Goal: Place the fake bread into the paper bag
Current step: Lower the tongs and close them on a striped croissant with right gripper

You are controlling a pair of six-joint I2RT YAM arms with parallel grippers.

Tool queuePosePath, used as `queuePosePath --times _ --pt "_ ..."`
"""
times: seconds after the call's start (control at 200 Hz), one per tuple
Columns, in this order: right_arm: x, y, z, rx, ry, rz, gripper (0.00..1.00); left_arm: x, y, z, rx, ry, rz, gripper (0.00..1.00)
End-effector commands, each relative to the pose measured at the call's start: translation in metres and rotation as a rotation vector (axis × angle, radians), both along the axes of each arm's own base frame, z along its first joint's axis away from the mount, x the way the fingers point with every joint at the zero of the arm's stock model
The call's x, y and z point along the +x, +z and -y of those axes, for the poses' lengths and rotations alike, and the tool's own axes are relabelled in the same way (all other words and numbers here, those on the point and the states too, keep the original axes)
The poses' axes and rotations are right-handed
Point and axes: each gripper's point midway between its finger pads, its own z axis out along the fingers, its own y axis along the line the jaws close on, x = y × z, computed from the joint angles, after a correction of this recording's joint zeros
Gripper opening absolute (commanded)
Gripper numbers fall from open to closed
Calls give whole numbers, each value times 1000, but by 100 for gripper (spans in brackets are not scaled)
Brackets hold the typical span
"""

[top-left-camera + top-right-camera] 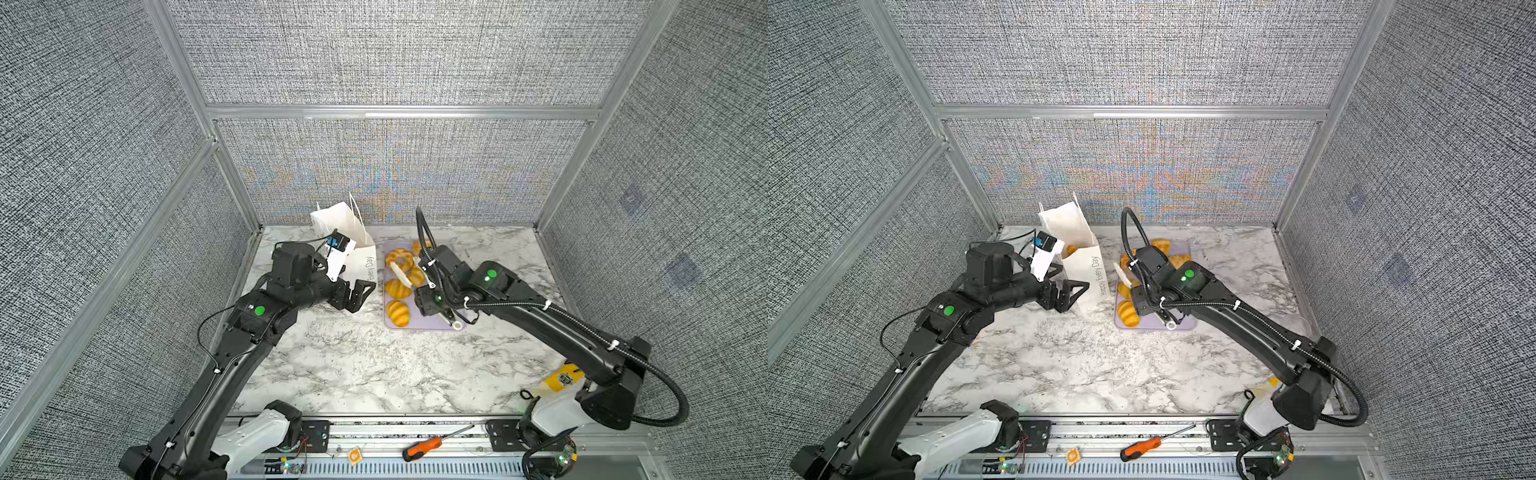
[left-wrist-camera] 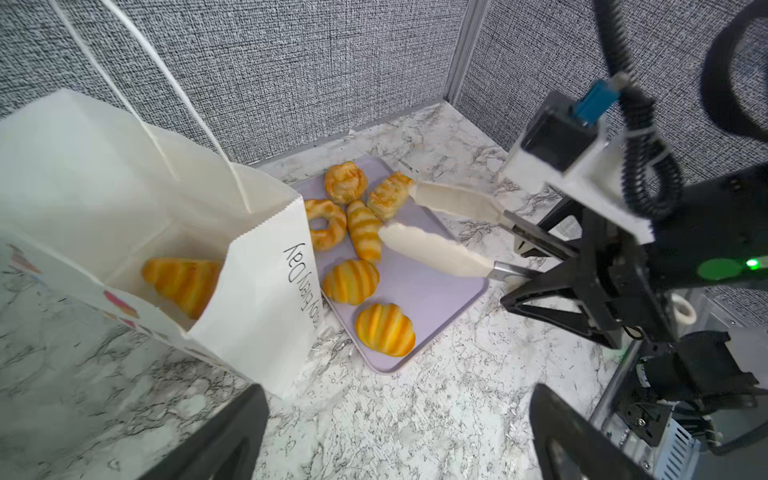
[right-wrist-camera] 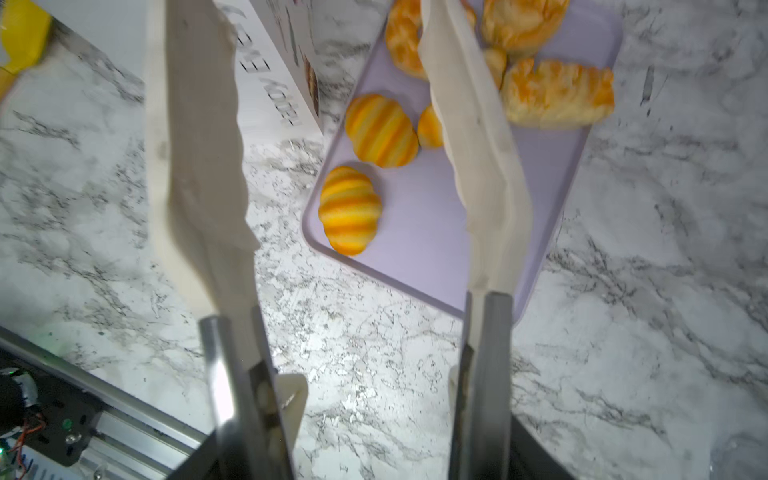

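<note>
At the lower centre of a top view, an orange-handled screwdriver (image 1: 424, 448) was seen on the front rail. Farther up, over the marble tabletop (image 1: 353, 365), the left pincer (image 1: 361, 293) was spread wide just beside the paper bag (image 1: 365, 257), which stood open at centre-left. One croissant (image 2: 183, 282) was lodged inside the bag. Just right of the bag, six pieces of fake bread (image 2: 384, 328) were laid on a lilac tray (image 2: 436, 299). The right pincer (image 2: 536, 266) was clamped on white tongs (image 2: 432, 249). The tongs' blades were parted over the tray, one tip close against a flaky pastry (image 2: 390, 195) at its far end.
</note>
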Motion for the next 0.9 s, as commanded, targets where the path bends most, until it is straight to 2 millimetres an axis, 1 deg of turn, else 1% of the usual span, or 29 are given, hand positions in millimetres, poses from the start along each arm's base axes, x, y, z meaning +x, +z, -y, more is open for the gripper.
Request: queuePosePath --times 0.0,0.065,0.175,0.335,0.44,0.555,0.896 --pt "-11 -23 7 -12 -72 -69 68 0 -1 7 -14 -7 9 99" --pt "-18 -38 9 -28 -77 -103 68 -2 -8 11 -6 -18 -4 99" --pt "-26 -59 3 -28 -71 -153 69 -4 -19 13 2 -24 -25 99" --pt "-33 -85 -5 -50 -56 -217 70 -8 -38 16 16 -33 -67 99" --pt "-37 -98 -11 -71 -36 -261 71 -10 -46 16 20 -37 -83 99" --pt "-40 -108 -16 -88 -21 -295 72 -10 -49 16 23 -34 -86 99" --pt "-43 -124 -16 -149 -20 -358 74 -9 -54 16 45 -41 -93 99"
